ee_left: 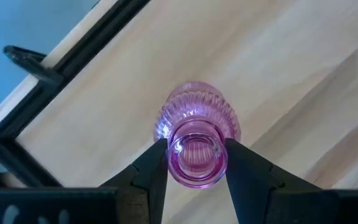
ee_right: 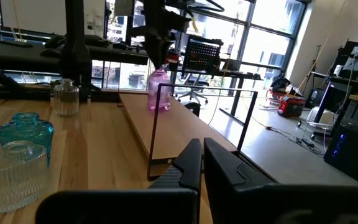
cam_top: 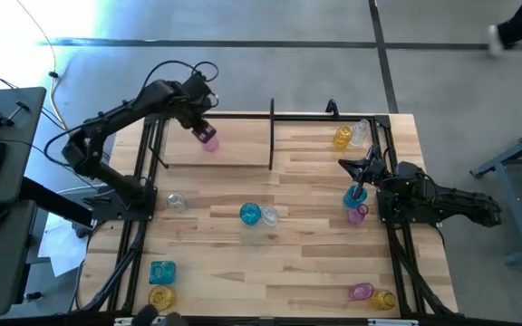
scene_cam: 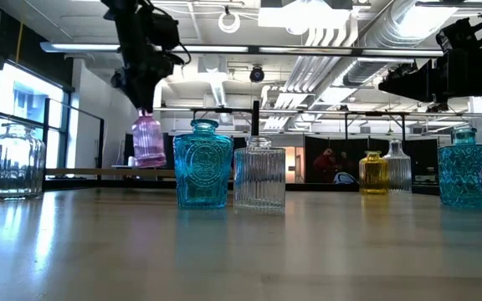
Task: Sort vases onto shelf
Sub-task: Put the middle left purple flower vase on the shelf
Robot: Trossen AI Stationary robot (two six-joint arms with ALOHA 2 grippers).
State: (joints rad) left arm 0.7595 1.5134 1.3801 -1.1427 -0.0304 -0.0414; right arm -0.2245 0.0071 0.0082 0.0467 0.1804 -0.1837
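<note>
My left gripper [cam_top: 205, 129] hangs over the far left part of the shelf, shut on a pink ribbed vase [ee_left: 196, 127], which also shows in the low view [scene_cam: 148, 140]. The shelf is a black rod frame with an upright divider rod [cam_top: 271, 136] over a pale plank [cam_top: 229, 156]. My right gripper [ee_right: 202, 147] is shut and empty. It hovers at the table's right side [cam_top: 344, 166], beside a teal vase [cam_top: 354, 196] and a pink vase [cam_top: 358, 214] that stand on the table. My left gripper pinches the pink vase's neck just under the rim [ee_left: 194, 167] between its two fingers [ee_left: 153, 168]. It comes from above, pointing down. The vase hangs upright below the fingers, its base [scene_cam: 148, 164] just above the shelf plank.
A yellow vase [cam_top: 343, 138] and a clear vase [cam_top: 361, 132] stand at the table's far right. A teal vase [cam_top: 250, 214] and a clear vase [cam_top: 269, 215] stand mid-table, with another clear vase [cam_top: 177, 202] to their left. Teal [cam_top: 162, 271] and yellow [cam_top: 161, 295] vases stand near left, pink [cam_top: 362, 292] and yellow [cam_top: 383, 300] ones near right.
</note>
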